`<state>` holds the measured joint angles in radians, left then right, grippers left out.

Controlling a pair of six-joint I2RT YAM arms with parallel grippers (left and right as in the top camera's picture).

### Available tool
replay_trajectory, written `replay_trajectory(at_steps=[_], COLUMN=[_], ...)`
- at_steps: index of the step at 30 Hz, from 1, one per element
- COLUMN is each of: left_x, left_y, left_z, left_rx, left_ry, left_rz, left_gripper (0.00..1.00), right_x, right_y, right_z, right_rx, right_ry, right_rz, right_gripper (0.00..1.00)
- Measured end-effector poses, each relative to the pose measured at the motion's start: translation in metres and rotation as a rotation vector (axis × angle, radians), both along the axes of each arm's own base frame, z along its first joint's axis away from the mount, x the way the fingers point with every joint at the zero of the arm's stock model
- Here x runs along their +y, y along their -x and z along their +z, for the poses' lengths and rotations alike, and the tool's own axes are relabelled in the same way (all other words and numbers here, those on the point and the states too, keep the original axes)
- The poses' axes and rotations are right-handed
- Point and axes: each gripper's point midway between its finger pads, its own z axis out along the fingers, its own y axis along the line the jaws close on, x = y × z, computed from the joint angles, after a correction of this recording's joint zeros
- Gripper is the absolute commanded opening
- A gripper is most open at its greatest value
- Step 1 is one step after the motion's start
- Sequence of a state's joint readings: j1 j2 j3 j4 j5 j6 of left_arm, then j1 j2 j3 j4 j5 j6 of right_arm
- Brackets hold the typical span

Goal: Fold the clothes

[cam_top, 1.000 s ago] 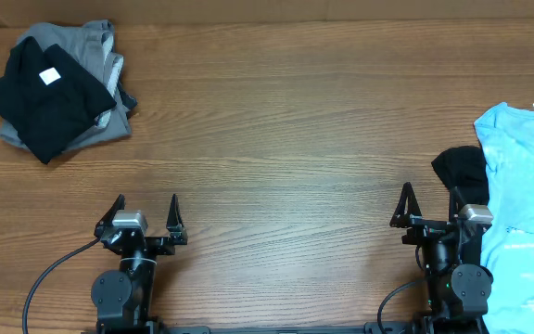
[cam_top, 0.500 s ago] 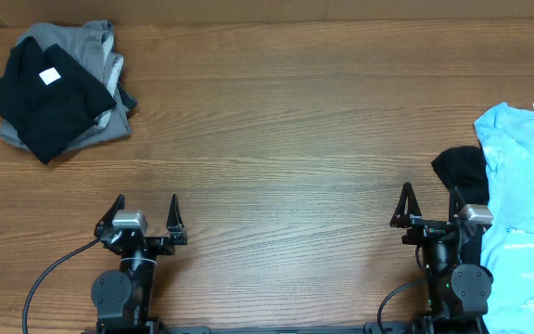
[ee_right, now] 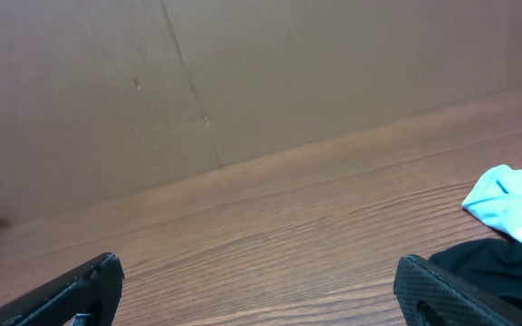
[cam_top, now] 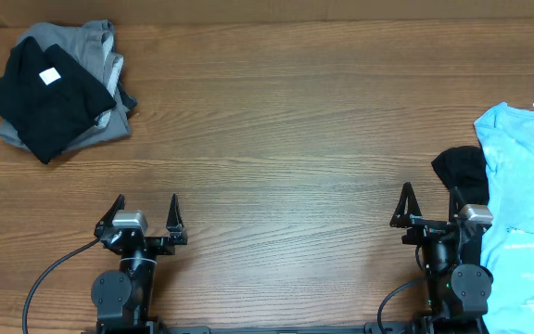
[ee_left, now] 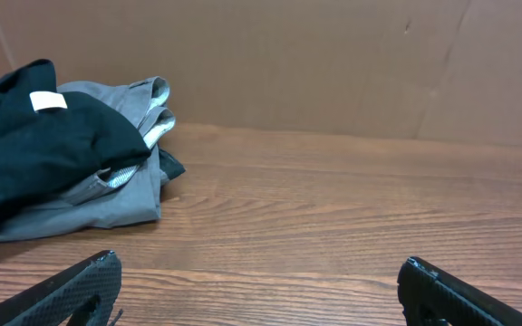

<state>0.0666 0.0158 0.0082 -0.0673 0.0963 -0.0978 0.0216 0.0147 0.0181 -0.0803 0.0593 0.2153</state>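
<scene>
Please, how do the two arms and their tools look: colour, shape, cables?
Both arms are black, with round joint housings. The left tool and right tool each have two thin, pointed black fingers and a small silver-grey block. A black cable leaves each base.

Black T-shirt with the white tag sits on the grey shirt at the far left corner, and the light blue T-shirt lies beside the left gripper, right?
Not quite: the light blue T-shirt lies beside the right gripper, as the overhead view shows. The black T-shirt with the white tag does sit on the grey shirt at the far left corner.
</scene>
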Motion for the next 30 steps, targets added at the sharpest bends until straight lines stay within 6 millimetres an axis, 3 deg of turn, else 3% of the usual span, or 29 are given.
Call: replay_trajectory(at_steps=[30], left_x=[-0.0002], left_y=[0.0000], left_z=[0.0000], left_rx=[0.000], left_ry=[0.005], left_rz=[-0.001], left_gripper=[1.00], right_x=[0.0024], right_y=[0.0000], right_z=[0.0002], right_rx=[0.000], right_ry=[-0.001], right_rz=[0.014], right_gripper=[1.00])
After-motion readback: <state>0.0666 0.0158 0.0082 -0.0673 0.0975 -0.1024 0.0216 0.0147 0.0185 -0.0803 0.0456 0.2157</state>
